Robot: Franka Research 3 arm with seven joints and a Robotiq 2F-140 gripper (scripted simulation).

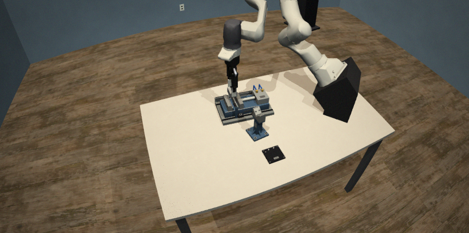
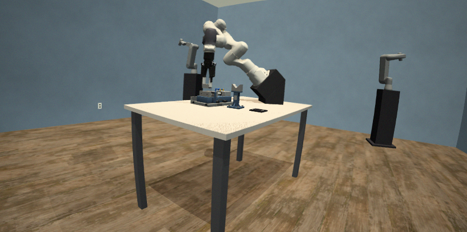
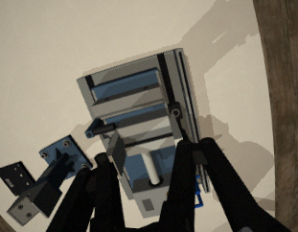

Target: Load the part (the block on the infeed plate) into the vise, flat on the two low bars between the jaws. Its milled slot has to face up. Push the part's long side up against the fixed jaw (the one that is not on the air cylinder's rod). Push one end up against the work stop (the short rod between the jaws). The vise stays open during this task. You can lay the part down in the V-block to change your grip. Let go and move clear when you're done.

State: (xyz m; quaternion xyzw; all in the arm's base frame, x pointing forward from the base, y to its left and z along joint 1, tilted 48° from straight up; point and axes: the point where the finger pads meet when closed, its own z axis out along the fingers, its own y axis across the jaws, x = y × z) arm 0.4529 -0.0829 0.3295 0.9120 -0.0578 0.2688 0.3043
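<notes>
While hanging just above the vise (image 1: 244, 113), calls for care more than force. Shows as the part (image 1: 232, 94), a small pale grey block pinched at the fingertips of the gripper (image 1: 232, 90), over the gap between the jaws and seemingly not yet down on the low bars. Reads the same in the exterior view (image 2: 206, 84): a light piece under dark fingers, a little above the vise. Gripper closed partway and stopped by the block's width, so holding it firmly.

Judged to be a stiff machined metal block: dense for its size, smooth-faced, no give at all. Not fragile, but likely to slip or pivot between flat pads if taken off-centre. Best held across the two long sides near the middle, so as to hang level and leave both ends free for the work stop. Probably wise to set down slightly off the jaw far from the air cylinder (image 1: 261, 96), then let go and push the long side home. Cannot tell whether the slot faces up; too small and hidden by the fingers.

V-block (image 1: 258, 113) just beside the vise on the bench (image 1: 196, 165), with nothing in it. Infeed plate (image 1: 273, 154) well apart from the vise, beyond the V-block, no block on it.
</notes>
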